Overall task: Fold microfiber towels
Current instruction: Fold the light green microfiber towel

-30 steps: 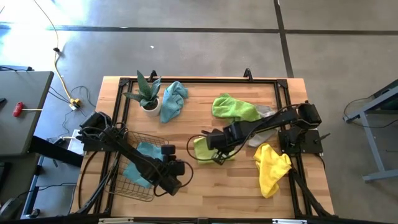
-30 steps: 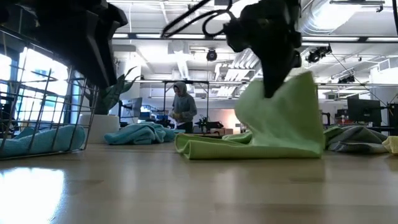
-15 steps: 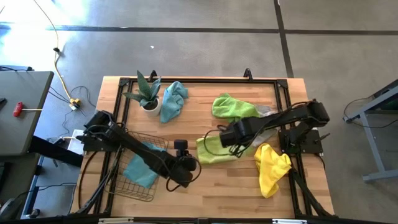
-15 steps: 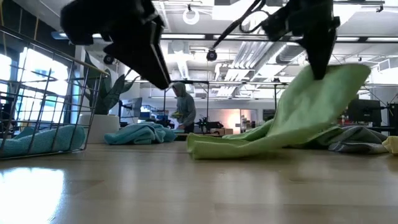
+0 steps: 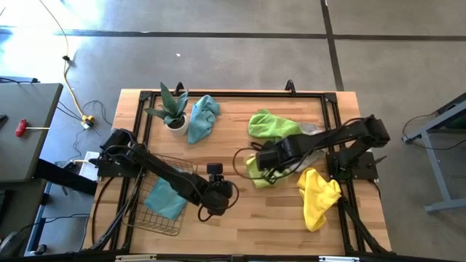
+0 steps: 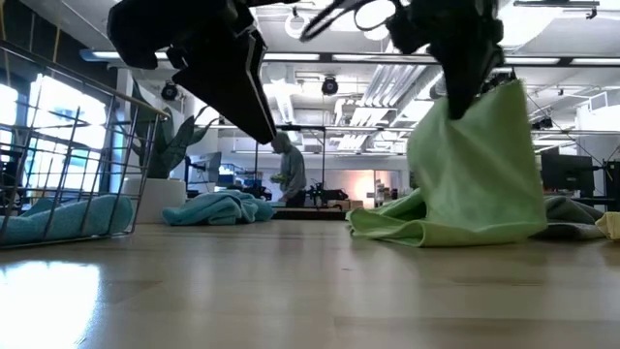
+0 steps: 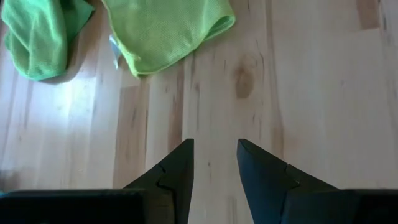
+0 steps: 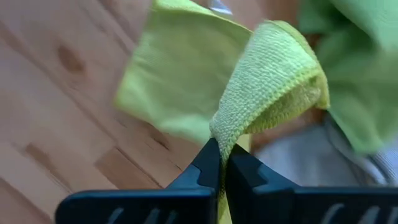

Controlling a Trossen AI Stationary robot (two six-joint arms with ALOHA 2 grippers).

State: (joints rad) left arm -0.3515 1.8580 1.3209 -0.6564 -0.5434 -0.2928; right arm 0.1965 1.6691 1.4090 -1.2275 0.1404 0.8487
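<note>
My right gripper [image 5: 264,167] is shut on a lime green microfiber towel [image 6: 475,174], which hangs below it. The towel's lower part [image 6: 402,228] rests bunched on the table. My left gripper [image 7: 214,155] hovers open over bare wood just left of that towel [image 7: 168,28], touching nothing. A second green towel [image 5: 273,125] lies at the far right, with a grey one [image 5: 312,131] beside it. A teal towel [image 5: 202,116] lies by the potted plant [image 5: 173,109]. A yellow towel [image 5: 318,196] is at the near right. My right gripper pinches a raised, curled-over edge of the lime towel [image 8: 231,140] between its two fingers, coming from above and pointing down. The held part is lifted clear. The cloth below it hangs slack, and its lower end [image 5: 258,180] lies on the table.
A dark wire-mesh basket [image 5: 178,161] at the near left holds another teal towel [image 5: 164,200]; my left arm reaches over it. A black frame rail [image 5: 233,93] runs round the tabletop. Bare wood [image 5: 247,218] lies along the near edge.
My right gripper has risen and gone toward the table's right and far side with the lime towel; the towel's free end has been drawn along the table after it and now lies bunched under the hold. My left gripper has moved right and farther, toward that towel.
</note>
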